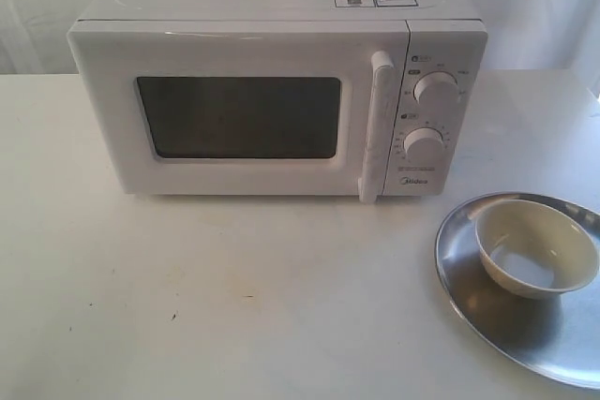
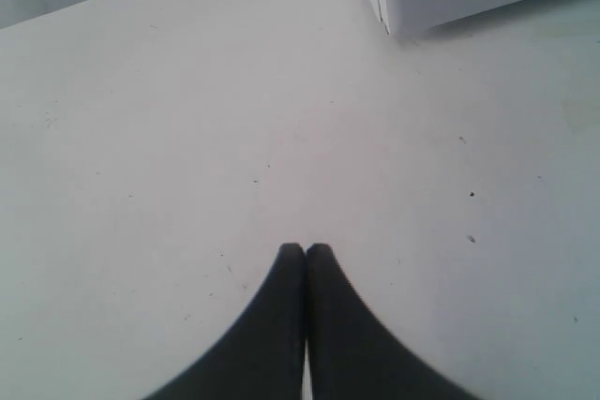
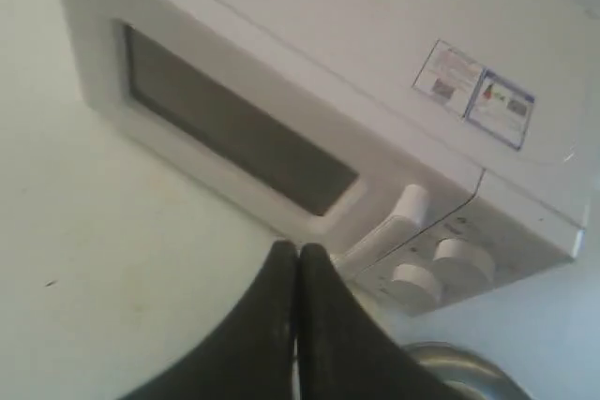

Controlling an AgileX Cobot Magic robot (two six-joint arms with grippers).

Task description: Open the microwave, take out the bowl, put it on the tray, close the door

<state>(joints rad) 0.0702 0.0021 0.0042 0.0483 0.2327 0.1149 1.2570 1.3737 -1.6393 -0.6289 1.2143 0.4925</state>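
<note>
Right, the bowl [image 1: 536,248] sits inside the tray [image 1: 466,299] at lower right of the exterior frame, and the door [image 1: 239,117] lies flush on the microwave [image 1: 281,16] at centre. The risk I see: the bowl sits close to the tray's upper rim, so a careless arm sweep could knock it. The right gripper [image 3: 297,252] is pinched tight and empty, the handle [image 3: 391,225] just past its tips. The left gripper [image 2: 305,252] is likewise closed over bare table [image 2: 141,138], with no bowl in its view.

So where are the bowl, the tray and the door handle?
bowl [image 1: 536,250], exterior view, inner wall.
tray [image 1: 478,318], exterior view, bare metal beside the bowl.
door handle [image 1: 379,128], exterior view, middle of bar.
</note>
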